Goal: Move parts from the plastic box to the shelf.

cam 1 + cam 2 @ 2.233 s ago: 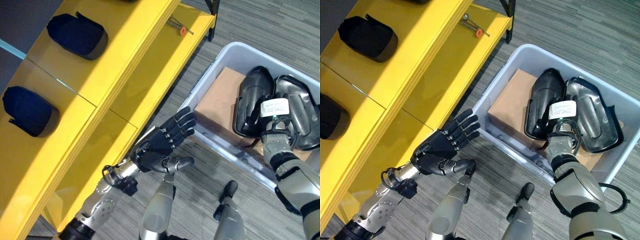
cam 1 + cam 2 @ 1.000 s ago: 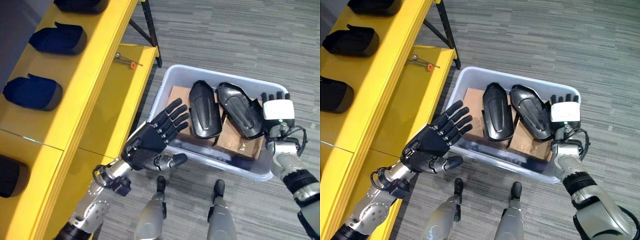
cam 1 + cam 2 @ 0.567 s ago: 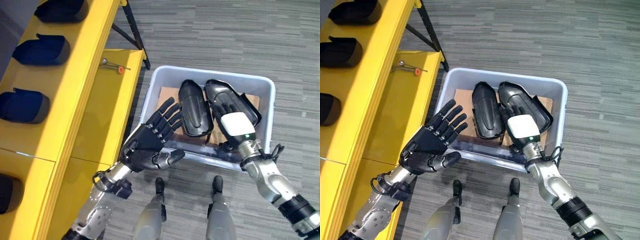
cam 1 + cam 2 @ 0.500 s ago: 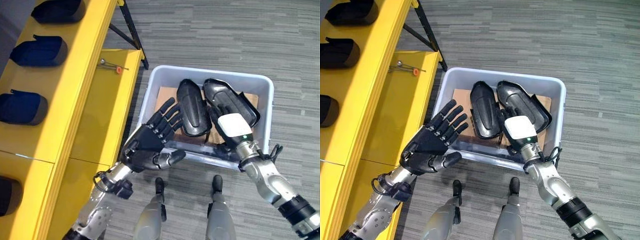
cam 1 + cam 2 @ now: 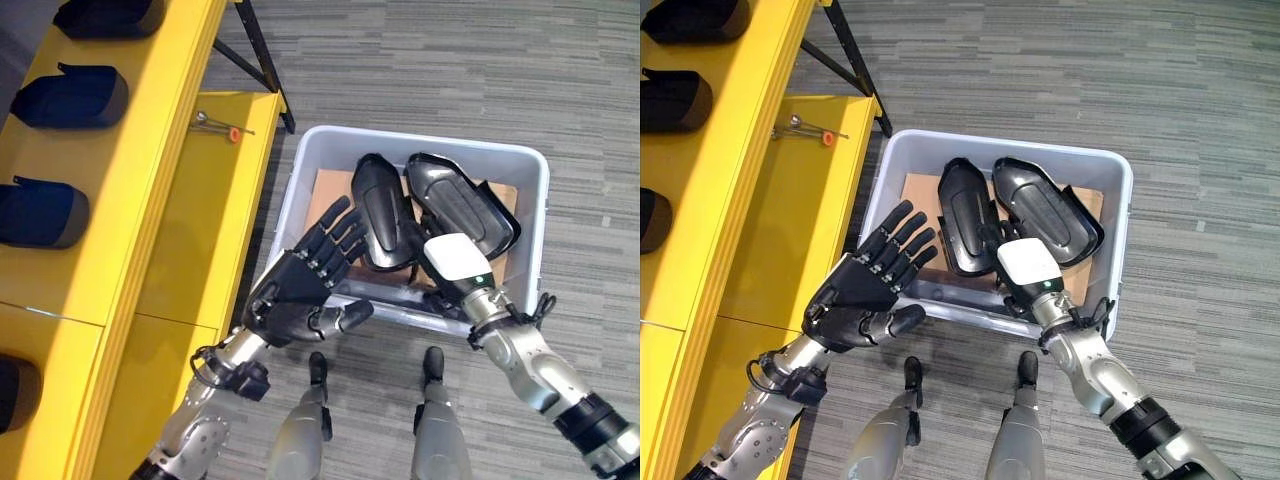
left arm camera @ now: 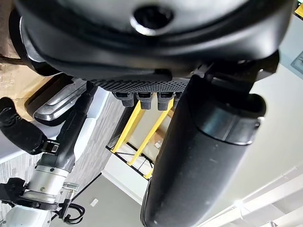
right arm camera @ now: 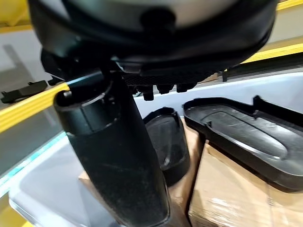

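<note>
A grey plastic box [image 5: 299, 178] stands on the floor with two black moulded parts lying side by side on cardboard [image 5: 326, 196]: the left part [image 5: 378, 212] and the right part [image 5: 458, 200]. My right hand [image 5: 455, 258], its back under a white cover, hangs over the box's near side. Its fingers [image 5: 992, 236] reach open over the gap between the two parts and hold nothing. The right wrist view shows the left part [image 7: 166, 142] and right part [image 7: 239, 132] just past the fingers. My left hand [image 5: 298, 288] is open, fingers spread, at the box's near left corner.
The yellow shelf [image 5: 150, 160] runs along the left, with several dark parts on its upper level, such as one [image 5: 70, 95] and another [image 5: 40, 210]. A small tool with an orange tip [image 5: 222, 125] lies on the lower level. Grey carpet surrounds the box.
My right hand has moved from the box's right edge leftward to its near middle, fingers now over the gap between the parts. The left hand has also moved. The camera shifted a lot.
</note>
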Motion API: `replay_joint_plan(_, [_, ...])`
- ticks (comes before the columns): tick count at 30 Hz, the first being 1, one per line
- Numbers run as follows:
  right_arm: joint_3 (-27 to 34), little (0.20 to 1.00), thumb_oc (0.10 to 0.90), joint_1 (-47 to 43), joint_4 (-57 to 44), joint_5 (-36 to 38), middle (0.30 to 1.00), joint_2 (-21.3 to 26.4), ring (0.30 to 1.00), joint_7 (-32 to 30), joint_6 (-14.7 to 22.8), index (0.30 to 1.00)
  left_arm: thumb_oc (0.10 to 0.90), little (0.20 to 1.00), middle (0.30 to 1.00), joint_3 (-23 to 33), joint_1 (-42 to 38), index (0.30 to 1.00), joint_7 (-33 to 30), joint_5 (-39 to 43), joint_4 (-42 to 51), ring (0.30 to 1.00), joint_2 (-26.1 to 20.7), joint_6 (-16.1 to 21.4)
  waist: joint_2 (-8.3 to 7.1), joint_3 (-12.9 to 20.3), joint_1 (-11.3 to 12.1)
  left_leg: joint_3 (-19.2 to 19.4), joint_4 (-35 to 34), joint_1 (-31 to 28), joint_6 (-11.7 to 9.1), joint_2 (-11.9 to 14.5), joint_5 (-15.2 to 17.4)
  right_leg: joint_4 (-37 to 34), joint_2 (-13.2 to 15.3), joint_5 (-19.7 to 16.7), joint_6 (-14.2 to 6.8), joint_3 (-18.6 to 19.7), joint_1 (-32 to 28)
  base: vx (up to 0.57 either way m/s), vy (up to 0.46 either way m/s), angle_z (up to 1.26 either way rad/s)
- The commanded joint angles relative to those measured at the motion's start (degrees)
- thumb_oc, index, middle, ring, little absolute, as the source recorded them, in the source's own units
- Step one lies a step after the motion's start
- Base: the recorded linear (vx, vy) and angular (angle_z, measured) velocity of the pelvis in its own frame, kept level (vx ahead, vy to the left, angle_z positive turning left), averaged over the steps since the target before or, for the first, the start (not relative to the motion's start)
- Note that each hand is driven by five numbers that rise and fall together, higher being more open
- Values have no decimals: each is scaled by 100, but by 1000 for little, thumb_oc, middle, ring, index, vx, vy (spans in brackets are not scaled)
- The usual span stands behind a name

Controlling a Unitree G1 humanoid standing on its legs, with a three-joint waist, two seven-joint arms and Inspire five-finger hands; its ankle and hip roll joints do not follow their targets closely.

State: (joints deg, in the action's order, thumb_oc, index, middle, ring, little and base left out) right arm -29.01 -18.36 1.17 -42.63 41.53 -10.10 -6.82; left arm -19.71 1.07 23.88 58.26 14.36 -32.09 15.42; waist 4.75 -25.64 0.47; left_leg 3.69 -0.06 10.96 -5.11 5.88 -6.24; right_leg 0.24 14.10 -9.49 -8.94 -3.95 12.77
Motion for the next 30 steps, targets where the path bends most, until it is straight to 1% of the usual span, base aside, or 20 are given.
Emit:
replay_joint_plan(1, [-142,1000,900,-884,-225,-326,1000,-196,1000,-644,141,1000,900,1000,1000,48,-269,1000,-35,93,518,1000,252,518,-38,219,198,25,-195,29,459,-356,-90,795,-385,661,257,-211,-34,-19,30,2])
replay_joint_plan(4, [-230,1000,900,-1046,-97,-387,1000,-272,1000,-649,154,1000,900,1000,1000,11,-304,1000,-49,94,481,1000,263,547,-15,195,231,10,-197,69,460,-374,-97,810,-380,671,262,-233,-9,-13,26,2])
replay_joint_plan(6, [-373,1000,900,-1286,135,-484,1000,-430,1000,-727,13,1000,900,1000,1000,-40,-385,1000,-76,113,449,1000,271,550,22,148,312,-19,-195,154,470,-406,-134,844,-358,658,267,-273,51,-19,33,14])
replay_joint_plan(7, [-412,1000,900,-1359,293,-513,1000,-524,1000,-836,22,1000,900,1000,1000,-63,-391,1000,-80,103,443,1000,286,563,33,121,337,-32,-192,184,475,-420,-137,855,-354,662,269,-294,74,-17,24,8])
replay_joint_plan(11, [-451,1000,900,-1482,429,-565,1000,-597,1000,-869,-58,1000,900,1000,1000,-82,-433,1000,-93,111,423,1000,292,556,47,100,368,-41,-174,231,479,-435,-137,878,-340,667,274,-320,108,-7,9,4])
replay_joint_plan(12, [-469,1000,900,-1577,651,-598,1000,-704,1000,-937,-176,1000,900,1000,1000,-108,-451,1000,-87,110,442,1000,292,558,69,65,427,-69,-168,275,492,-456,-149,885,-316,655,272,-358,124,0,0,0])
replay_joint_plan(14, [-518,1000,900,-1642,753,-555,1000,-759,1000,-972,-277,1000,900,1000,1000,-122,-462,1000,-101,103,444,1000,300,554,76,49,448,-78,-150,303,492,-469,-153,898,-311,653,271,-375,142,1,2,2])
replay_joint_plan(18, [-605,1000,900,-1854,1230,-623,1000,-971,1000,-991,-457,1000,900,1000,1000,-176,-522,1000,-62,119,400,1000,341,509,138,-7,525,-90,-65,386,505,-504,-134,982,-258,669,275,-437,202,18,29,11])
replay_joint_plan(20, [-646,1000,900,-1944,1413,-619,1000,-1046,1000,-958,-686,1000,900,1000,1000,-188,-566,1000,-45,116,364,1000,360,473,167,-34,563,-104,-36,423,515,-527,-134,1037,-235,680,280,-459,233,22,16,11])
replay_joint_plan(21, [-649,1000,900,-1988,1617,-559,1000,-1102,1000,-1028,-971,1000,900,1000,1000,-188,-598,1000,-10,126,337,1000,395,442,190,-57,588,-109,-33,445,517,-536,-142,1064,-226,684,284,-474,256,0,0,0])
replay_joint_plan(22, [-650,1000,900,-2008,1725,-504,1000,-1132,1000,-1079,-1080,1000,900,1000,1000,-184,-607,1000,-15,111,340,1000,409,427,198,-64,599,-112,-40,450,517,-539,-146,1067,-223,684,284,-481,261,10,12,3])
replay_joint_plan(23, [-590,1000,900,-2047,2090,-316,1000,-1268,1000,-1387,-1393,1000,900,1000,1000,-212,-629,1000,-44,97,343,1000,446,418,234,-107,636,-140,-50,484,523,-551,-154,1110,-209,692,279,-505,299,9,0,5])
replay_joint_plan(24, [-514,1000,900,-1984,2326,-93,1000,-1390,1000,-1320,-1680,1000,900,1000,1000,-209,-591,1000,-9,39,356,1000,494,402,263,-167,669,-173,-37,523,534,-564,-165,1174,-204,705,290,-526,338,11,-8,4])
replay_joint_plan(28, [-546,1000,900,-1993,2562,-63,1000,-1551,1000,-1281,-1796,1000,900,1000,1000,-243,-637,1000,-1,20,336,1000,541,362,288,-205,698,-174,-26,571,538,-570,-172,1207,-192,702,291,-558,387,2,-12,10])
replay_joint_plan(30, [-572,1000,900,-2098,2912,49,1000,-1623,1000,-1283,-1871,1000,900,1000,1000,-273,-715,1000,-4,3,315,1000,572,304,313,-233,730,-183,0,612,537,-578,-177,1237,-193,703,300,-576,424,-4,-10,3])
